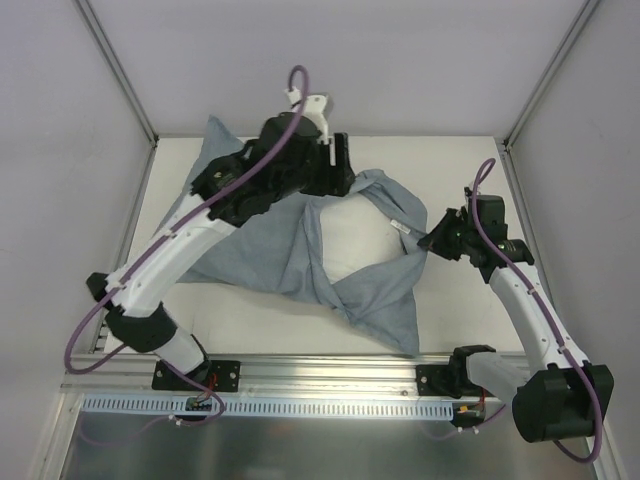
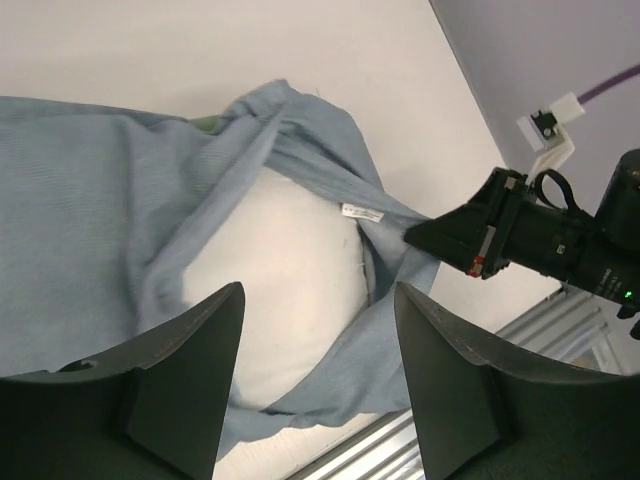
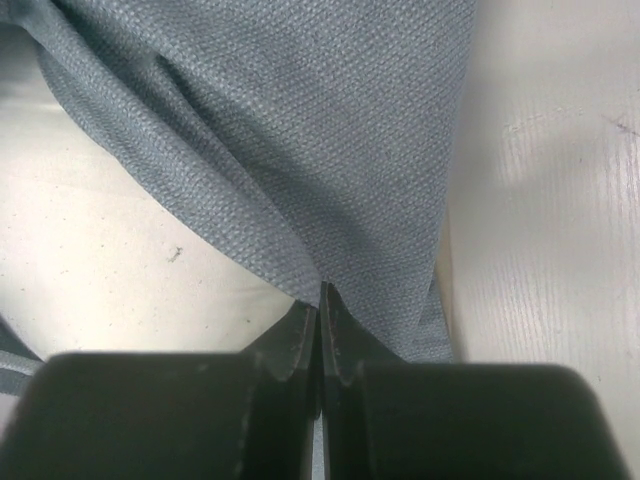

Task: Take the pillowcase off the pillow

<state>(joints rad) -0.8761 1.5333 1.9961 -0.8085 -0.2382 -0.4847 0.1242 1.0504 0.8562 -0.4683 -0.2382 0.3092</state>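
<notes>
Qty: 1 pillowcase (image 1: 260, 250), 1 pillow (image 1: 365, 245), 2 grippers. Pillow lies mid-table (image 1: 260, 325), partly exposed at case opening. R gripper (image 3: 320, 300) is pinched on pillowcase edge. L gripper (image 2: 318, 300) has jaws wide, empty, above pillow. L wrist and top views show tag (image 2: 362, 212).

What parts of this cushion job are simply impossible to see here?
- Top view: the left arm covers part of the pillowcase's left side.
- Left wrist view: the left gripper's own fingers block the pillow's near end.
- Right wrist view: the right gripper, shut on the pillowcase, hides how much fabric it pinches.
</notes>
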